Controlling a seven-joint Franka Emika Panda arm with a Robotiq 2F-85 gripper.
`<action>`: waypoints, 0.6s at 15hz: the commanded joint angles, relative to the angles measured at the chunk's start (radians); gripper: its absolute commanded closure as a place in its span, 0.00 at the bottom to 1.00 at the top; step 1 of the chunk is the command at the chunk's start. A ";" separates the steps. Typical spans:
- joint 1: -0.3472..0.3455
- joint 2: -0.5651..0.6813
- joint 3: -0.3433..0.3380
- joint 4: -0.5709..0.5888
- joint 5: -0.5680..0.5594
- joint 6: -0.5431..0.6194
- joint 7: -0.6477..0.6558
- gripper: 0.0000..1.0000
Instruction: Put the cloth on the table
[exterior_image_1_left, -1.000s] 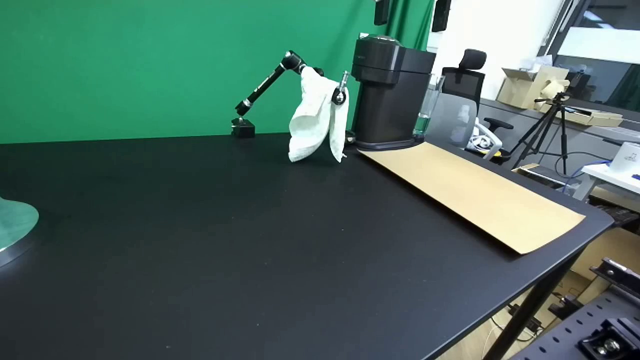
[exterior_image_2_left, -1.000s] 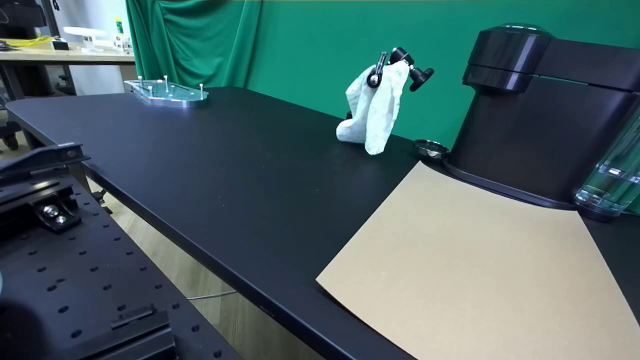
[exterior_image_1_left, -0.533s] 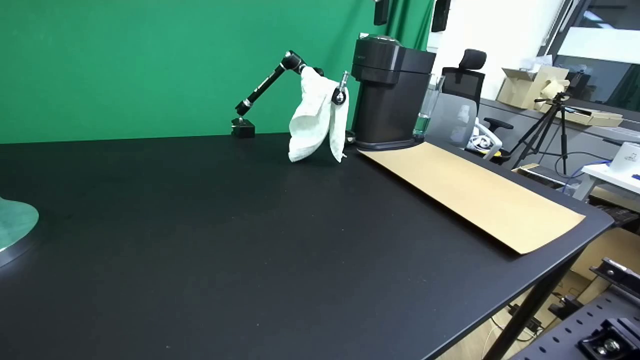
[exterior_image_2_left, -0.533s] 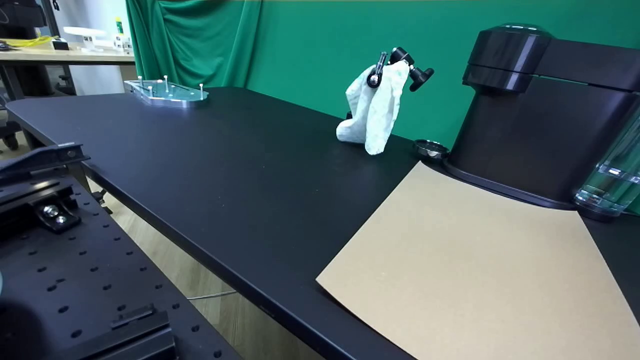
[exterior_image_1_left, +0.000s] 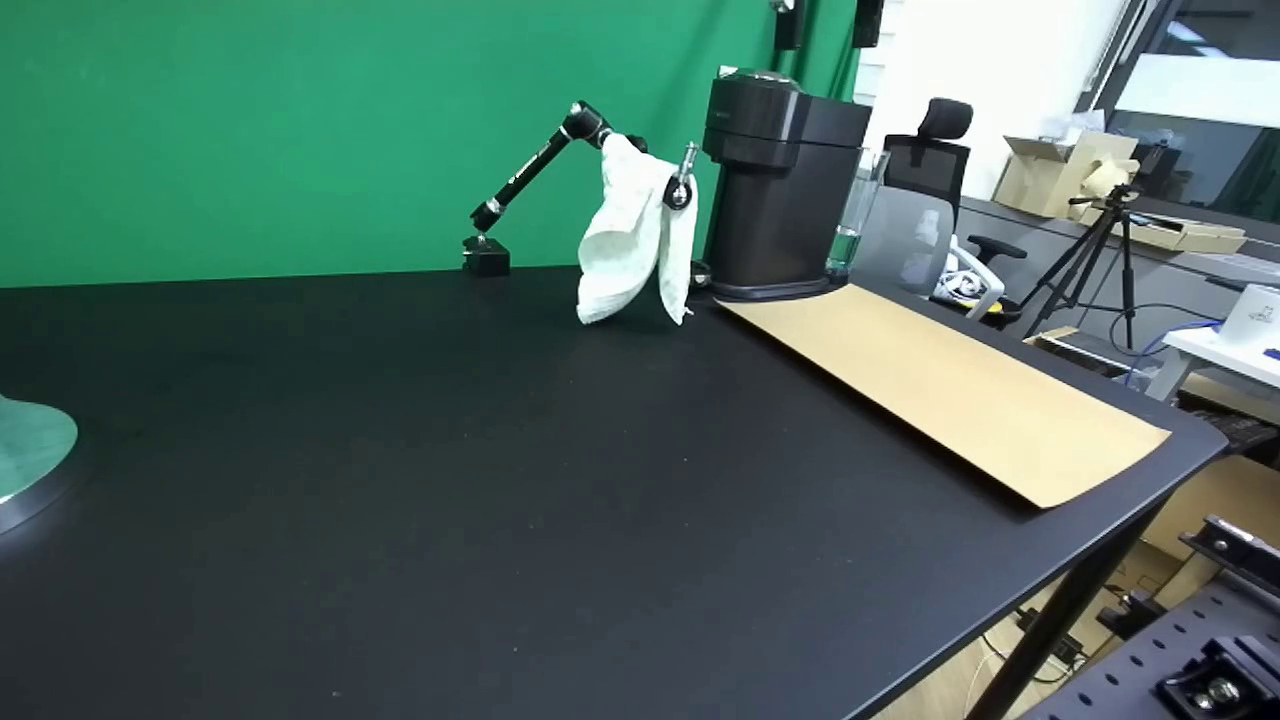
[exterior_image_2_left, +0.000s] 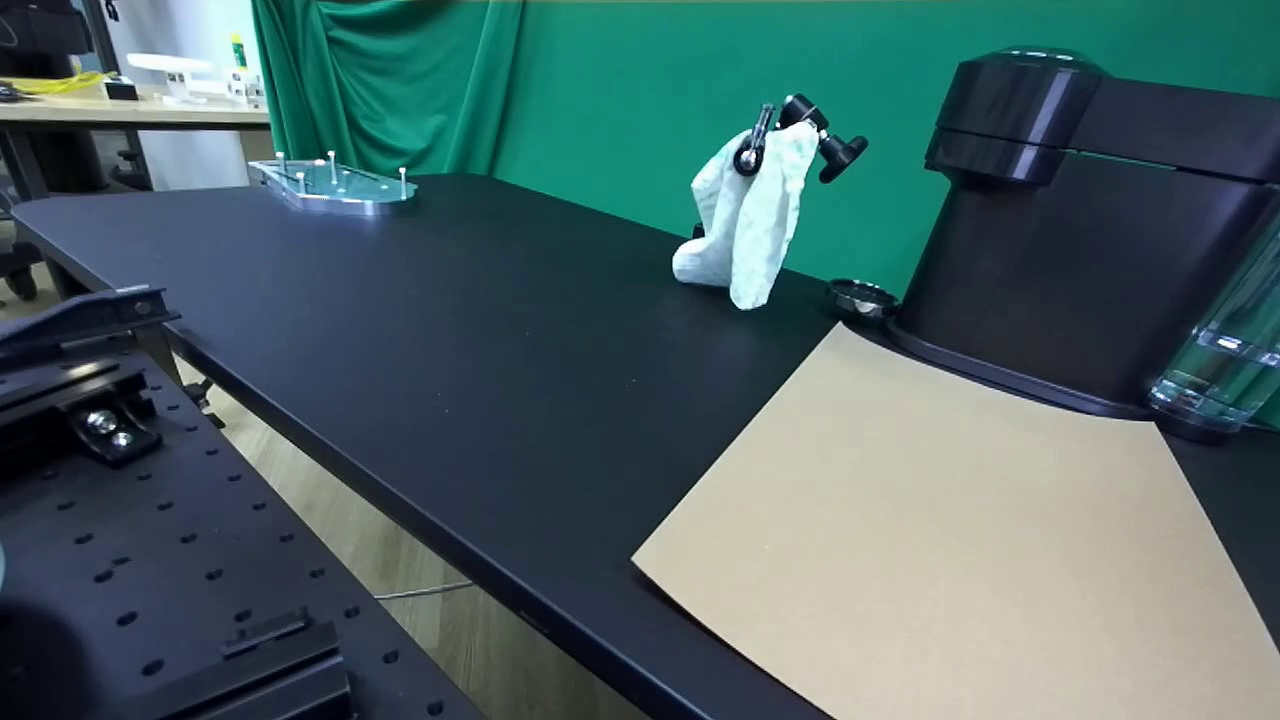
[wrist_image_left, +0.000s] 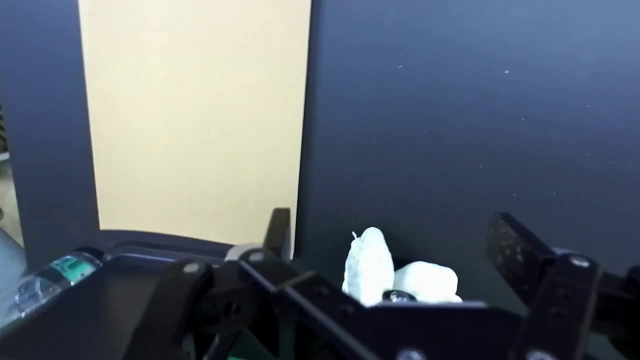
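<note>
The empty hand (exterior_image_1_left: 828, 38), fingers wide apart, has just shifted slightly, while the white cloth (exterior_image_1_left: 630, 235) hangs unmoved from a jointed black stand (exterior_image_1_left: 540, 166) over the worktop (exterior_image_1_left: 450, 480), so grasping presumably lies ahead.

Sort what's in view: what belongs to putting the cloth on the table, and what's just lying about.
Belongs to the job:
white cloth, draped over the jointed stand
black table, the destination
fingers, wide apart, not gripping the cloth

Just lying about:
brown sheet
black coffee machine
shiny plate with posts
tripod in the background
</note>
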 joint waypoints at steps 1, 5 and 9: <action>0.005 0.158 -0.015 0.201 -0.066 -0.053 -0.170 0.00; 0.010 0.303 -0.004 0.366 -0.070 -0.077 -0.331 0.00; 0.009 0.314 0.000 0.351 -0.064 -0.051 -0.309 0.00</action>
